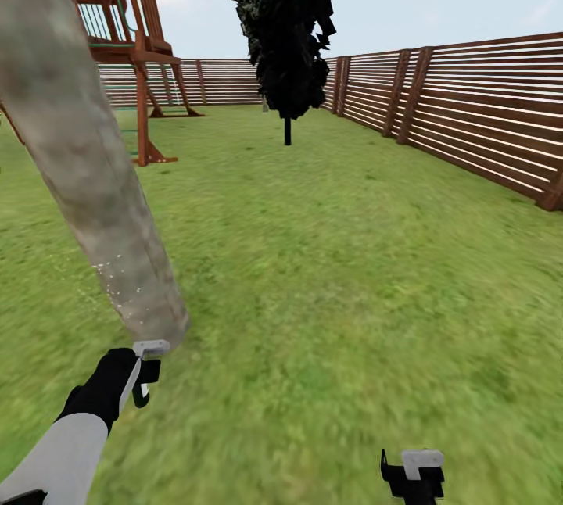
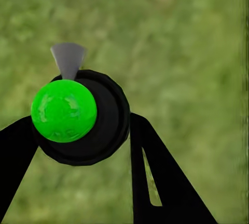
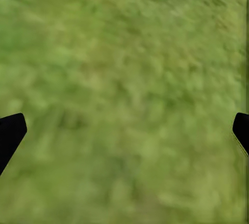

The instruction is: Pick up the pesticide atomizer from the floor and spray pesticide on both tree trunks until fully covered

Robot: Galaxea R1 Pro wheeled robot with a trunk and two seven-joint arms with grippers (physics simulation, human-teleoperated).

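Left claw (image 2: 83, 146) grips pesticide atomizer (image 2: 78, 115), seemingly beside tree trunk (image 1: 86, 161)

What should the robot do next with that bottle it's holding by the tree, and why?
Probably raise the left gripper, shut on the pesticide atomizer, and keep spraying higher. In the head view, pale specks show just low on the tree trunk, near the grass; the bark above looks bare.

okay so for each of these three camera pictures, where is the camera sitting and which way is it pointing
Head view: on the robot's head, facing forward-down over the lawn; tree trunk at left, both arms low.
Left wrist view: near the left gripper, facing down at grass past the pesticide atomizer between its fingers.
Right wrist view: near the right gripper, facing down at grass.
All share the lawn.
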